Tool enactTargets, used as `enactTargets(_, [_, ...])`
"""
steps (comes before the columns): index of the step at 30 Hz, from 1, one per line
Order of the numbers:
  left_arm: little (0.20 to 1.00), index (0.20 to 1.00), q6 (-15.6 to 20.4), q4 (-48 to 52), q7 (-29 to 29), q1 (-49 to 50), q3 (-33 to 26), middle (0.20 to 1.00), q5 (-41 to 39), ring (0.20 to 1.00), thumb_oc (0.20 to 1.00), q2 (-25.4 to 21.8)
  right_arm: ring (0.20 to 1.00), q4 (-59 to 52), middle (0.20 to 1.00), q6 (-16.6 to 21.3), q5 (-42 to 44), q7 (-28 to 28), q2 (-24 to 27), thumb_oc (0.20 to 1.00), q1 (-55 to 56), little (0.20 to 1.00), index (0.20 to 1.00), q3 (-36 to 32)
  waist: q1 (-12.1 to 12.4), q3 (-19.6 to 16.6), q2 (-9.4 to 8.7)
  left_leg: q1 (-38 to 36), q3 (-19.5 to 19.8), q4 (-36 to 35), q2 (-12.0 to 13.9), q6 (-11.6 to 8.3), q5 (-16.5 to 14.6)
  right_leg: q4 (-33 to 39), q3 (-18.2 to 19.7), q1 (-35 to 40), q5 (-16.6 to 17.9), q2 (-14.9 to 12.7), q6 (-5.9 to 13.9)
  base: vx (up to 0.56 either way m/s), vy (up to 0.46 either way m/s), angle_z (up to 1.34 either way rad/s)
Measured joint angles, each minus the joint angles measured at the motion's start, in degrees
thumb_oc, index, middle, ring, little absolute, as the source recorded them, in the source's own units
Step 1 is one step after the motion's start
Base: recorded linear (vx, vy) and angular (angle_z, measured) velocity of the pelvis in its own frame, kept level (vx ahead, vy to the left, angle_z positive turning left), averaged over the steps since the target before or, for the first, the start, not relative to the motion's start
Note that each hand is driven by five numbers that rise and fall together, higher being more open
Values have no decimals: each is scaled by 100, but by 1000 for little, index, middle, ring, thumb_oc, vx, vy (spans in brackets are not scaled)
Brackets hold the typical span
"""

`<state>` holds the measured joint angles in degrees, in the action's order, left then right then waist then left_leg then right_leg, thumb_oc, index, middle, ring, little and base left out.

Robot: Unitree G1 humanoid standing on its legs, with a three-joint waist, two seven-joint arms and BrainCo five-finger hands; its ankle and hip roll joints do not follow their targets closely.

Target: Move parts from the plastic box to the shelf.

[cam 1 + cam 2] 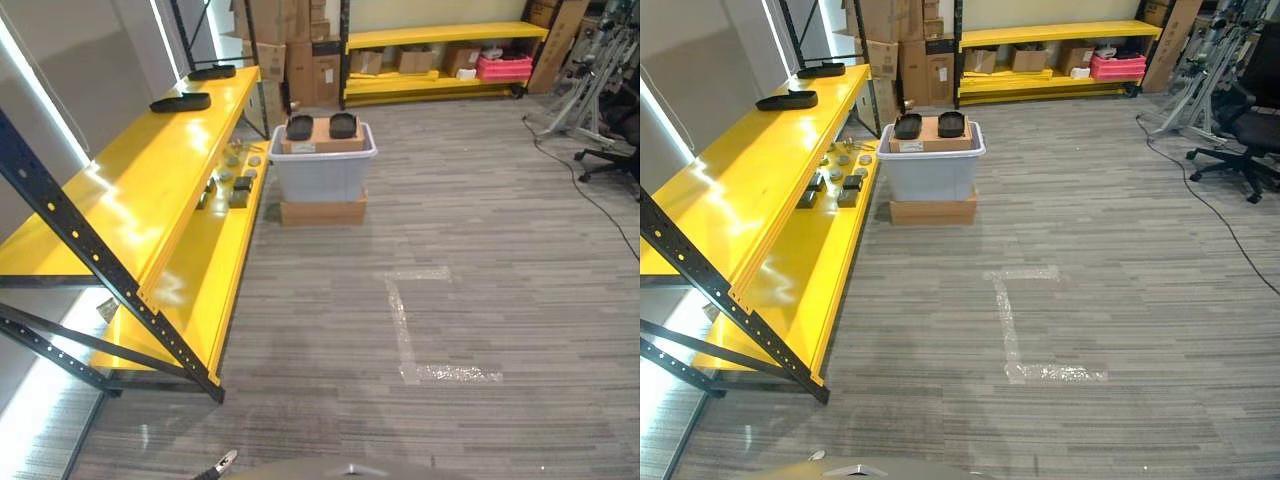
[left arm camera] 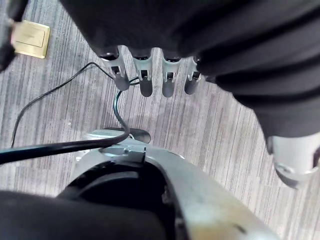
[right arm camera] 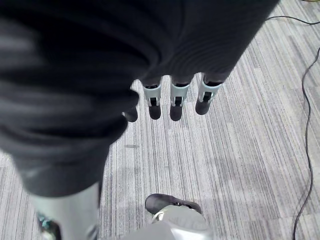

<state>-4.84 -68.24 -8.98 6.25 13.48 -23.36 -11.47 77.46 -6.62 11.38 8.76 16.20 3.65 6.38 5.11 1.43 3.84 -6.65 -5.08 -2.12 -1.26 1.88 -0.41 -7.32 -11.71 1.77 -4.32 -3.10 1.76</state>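
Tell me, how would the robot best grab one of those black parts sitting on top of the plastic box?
Probably from above, fingers and thumb pinching across the narrower width of the nearer black part. It lies flat on a cardboard box in the plastic box, its top and sides exposed. Both hands hang over the floor, holding nothing.

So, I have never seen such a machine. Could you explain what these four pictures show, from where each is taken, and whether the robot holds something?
This is a walking robot with two arms. The two wide pictures come from a camera on its head. They show a yellow shelf on the left with two black trays on top and small parts on the lower board. Further away, a grey plastic box stands on a flat cardboard box and carries two black parts on top. The two close pictures come from wrist cameras. The left robot hand and the right robot hand hang over the floor with relaxed fingers, holding nothing.
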Motion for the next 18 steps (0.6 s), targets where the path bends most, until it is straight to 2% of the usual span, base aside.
enactTargets(9, [1000, 1000, 161, 4, 163, -2, 1, 1000, 129, 1000, 1000, -1, 1000, 16, 1000, -4, 0, 0, 2, 1000, 22, 1000, 1000, 16, -8, -8, 1, 0, -2, 3, 1, -1, 0, -10, 2, -4, -2, 0, 1, 0, 0, 0])
enactTargets(14, [1000, 1000, -25, -60, 572, -14, -7, 1000, 400, 1000, 1000, -1, 1000, 25, 1000, -1, 6, 0, -2, 1000, 26, 1000, 1000, 19, -12, -14, -12, -1, -3, 5, 1, -1, 0, -15, 4, -6, -3, 0, 1, 0, 0, 0])
enactTargets(18, [1000, 1000, -126, -232, 750, -86, -13, 1000, 552, 1000, 1000, -2, 1000, 20, 1000, 11, -3, 0, -19, 1000, 29, 1000, 1000, 21, -29, -64, -90, 1, -21, 2, 1, -1, -1, -42, 22, -30, -11, 0, 1, 0, 2, -1])
